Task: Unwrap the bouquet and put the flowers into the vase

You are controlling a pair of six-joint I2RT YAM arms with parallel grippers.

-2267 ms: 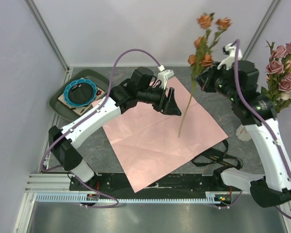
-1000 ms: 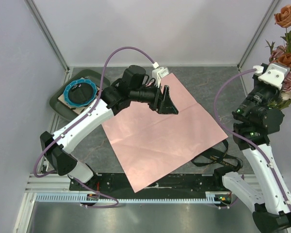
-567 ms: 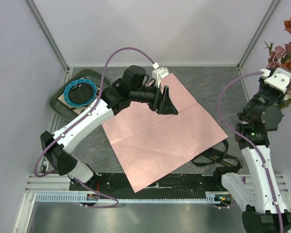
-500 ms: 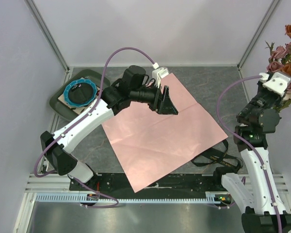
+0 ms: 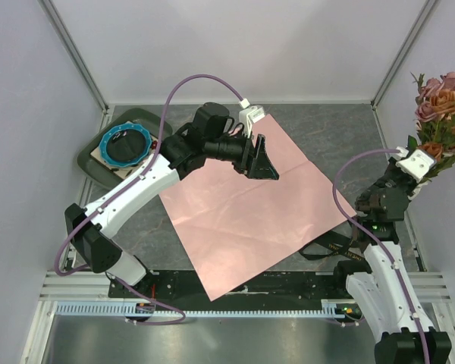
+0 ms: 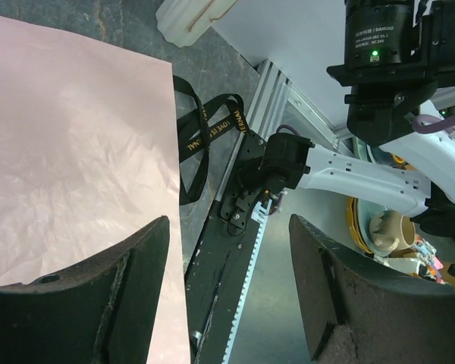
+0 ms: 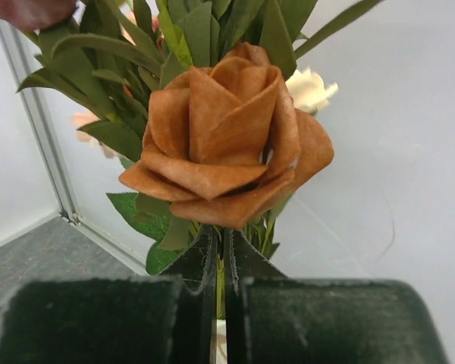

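The right gripper (image 7: 221,262) is clenched on the thin green stem just under a rust rose (image 7: 227,152), its jaws pinched together with only the stem between them. That bloom sits in among the other flowers (image 5: 440,106), a cluster of pink, mauve and rust heads with green leaves standing upright at the far right edge of the table (image 5: 334,129), against the side wall; a cream rose (image 7: 311,87) shows just behind it. The cluster's lower ends are hidden by the right arm, so whether they sit in the vase (image 6: 189,17) cannot be told; only part of its ribbed cream body shows at the top edge of the left wrist view, beyond the paper's corner. The left gripper (image 5: 264,161) hangs released, jaws wide apart and holding nothing, over the far part of the flattened pink paper (image 5: 250,216). The black ribbon (image 5: 337,246) lies loose beside the paper's right edge. A dark green tray (image 5: 91,163) sits at the far left
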